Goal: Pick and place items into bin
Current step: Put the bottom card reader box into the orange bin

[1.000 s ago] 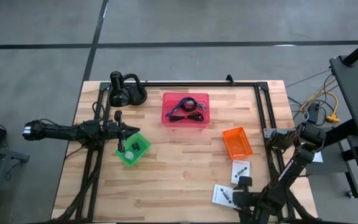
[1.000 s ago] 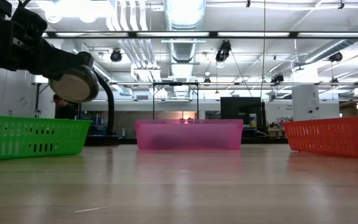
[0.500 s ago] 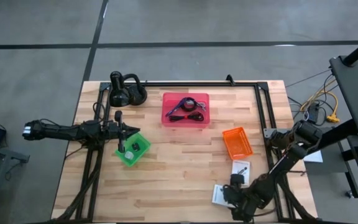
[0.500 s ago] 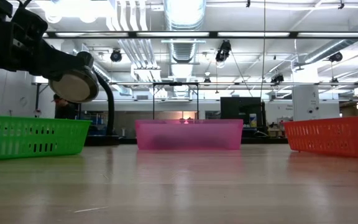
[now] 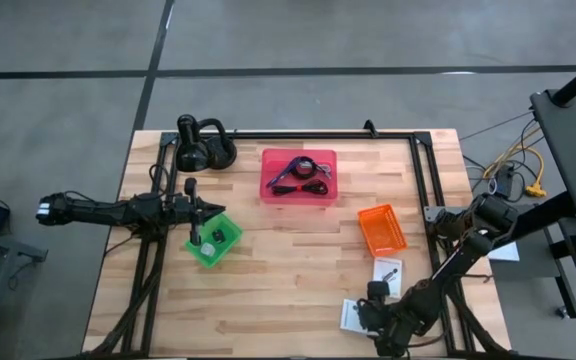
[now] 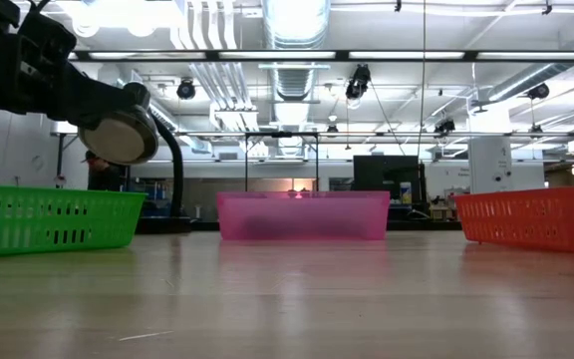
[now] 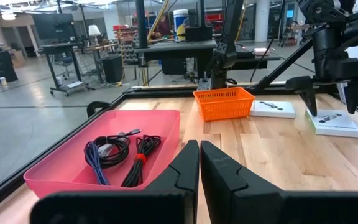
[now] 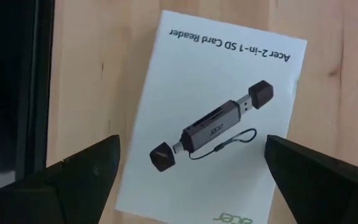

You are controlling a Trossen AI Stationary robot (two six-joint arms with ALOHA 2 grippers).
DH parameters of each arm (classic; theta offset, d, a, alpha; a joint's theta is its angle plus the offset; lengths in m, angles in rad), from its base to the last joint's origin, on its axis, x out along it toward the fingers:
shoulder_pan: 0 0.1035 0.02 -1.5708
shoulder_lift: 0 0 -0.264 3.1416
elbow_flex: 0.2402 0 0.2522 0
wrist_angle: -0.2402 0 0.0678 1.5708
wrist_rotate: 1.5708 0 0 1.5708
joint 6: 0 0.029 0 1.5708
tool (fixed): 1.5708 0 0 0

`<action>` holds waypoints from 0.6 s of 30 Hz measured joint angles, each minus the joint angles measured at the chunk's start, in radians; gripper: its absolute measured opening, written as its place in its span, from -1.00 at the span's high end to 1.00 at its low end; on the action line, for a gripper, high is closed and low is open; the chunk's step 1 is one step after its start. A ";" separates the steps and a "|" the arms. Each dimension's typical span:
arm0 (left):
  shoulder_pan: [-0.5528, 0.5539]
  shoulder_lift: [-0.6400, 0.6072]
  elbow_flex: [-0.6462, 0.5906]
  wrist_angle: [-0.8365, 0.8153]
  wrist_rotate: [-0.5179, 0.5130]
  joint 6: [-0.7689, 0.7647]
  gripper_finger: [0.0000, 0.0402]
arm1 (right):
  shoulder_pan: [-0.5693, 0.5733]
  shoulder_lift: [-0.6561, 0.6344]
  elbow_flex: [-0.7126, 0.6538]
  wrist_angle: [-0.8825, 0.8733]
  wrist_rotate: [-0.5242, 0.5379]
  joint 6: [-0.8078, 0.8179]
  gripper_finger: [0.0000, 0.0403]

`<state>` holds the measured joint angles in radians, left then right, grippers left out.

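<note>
The right wrist view shows the print on the near white packet (image 8: 213,118), a card reader, lying flat on the table (image 5: 288,270) between the wide-open fingers (image 8: 73,171) of the right gripper (image 5: 370,318) above it. From overhead the arm hides most of this packet. The second packet (image 5: 388,273) lies just beyond. Farther left, the left gripper (image 5: 197,238), shut and empty, hangs over the green bin (image 5: 214,240).
</note>
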<state>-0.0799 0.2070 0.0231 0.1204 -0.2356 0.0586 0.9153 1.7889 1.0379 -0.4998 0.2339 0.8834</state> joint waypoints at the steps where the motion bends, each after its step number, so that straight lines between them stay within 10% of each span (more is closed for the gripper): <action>1: 0.000 0.000 0.000 0.000 0.000 0.000 1.00 | -0.004 0.000 0.001 -0.003 -0.001 -0.017 -0.89; 18: 0.000 0.000 0.000 -0.003 0.001 0.000 1.00 | -0.038 0.061 0.040 -0.018 0.005 -0.049 -0.88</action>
<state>-0.0799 0.2070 0.0231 0.1170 -0.2345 0.0589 0.8772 1.8503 1.0779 -0.5174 0.2387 0.8345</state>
